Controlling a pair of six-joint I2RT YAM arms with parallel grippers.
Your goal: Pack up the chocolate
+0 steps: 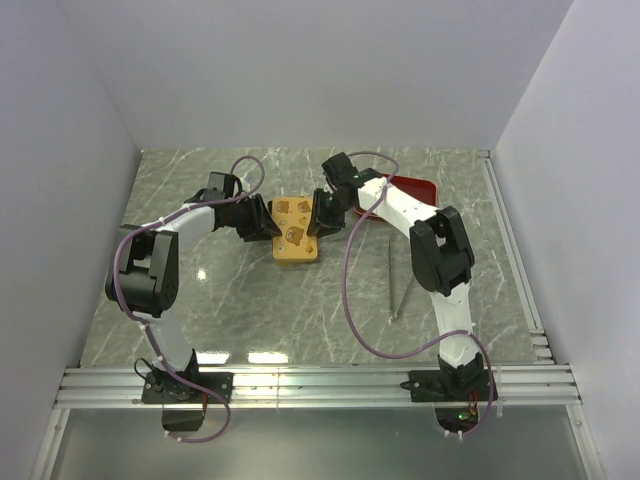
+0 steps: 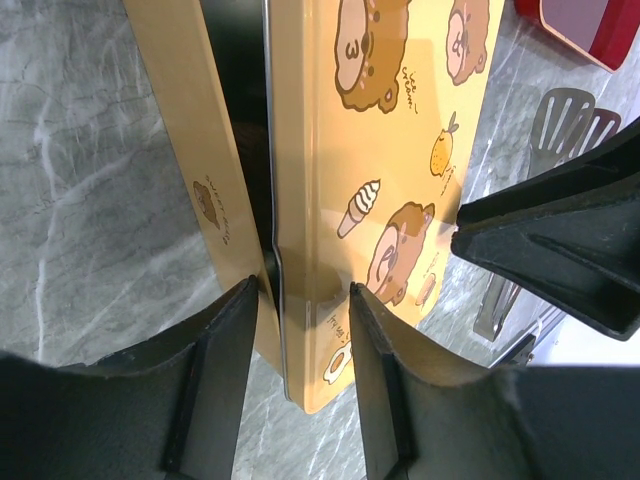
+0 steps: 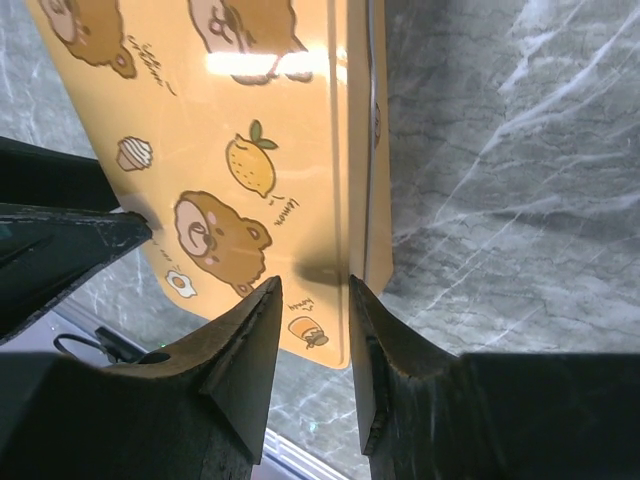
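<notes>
A gold tin with a yellow bear-printed lid (image 1: pixel 297 230) sits mid-table. My left gripper (image 1: pixel 265 222) is at its left side and my right gripper (image 1: pixel 322 215) at its right side. In the left wrist view my left gripper (image 2: pixel 303 290) is closing on the lid's rim (image 2: pixel 400 150). A dark gap shows there between the lid and the tin's gold wall (image 2: pixel 190 150). In the right wrist view my right gripper (image 3: pixel 313 285) is part open at the lid's other rim (image 3: pixel 230 120), beside the tin wall (image 3: pixel 380 150). No chocolate lumps show in any view.
A red tray (image 1: pixel 410 190) lies at the back right behind the right arm and also shows in the left wrist view (image 2: pixel 590 25). Metal tongs (image 1: pixel 397 280) lie on the marble to the right of the tin, also visible in the left wrist view (image 2: pixel 560 120).
</notes>
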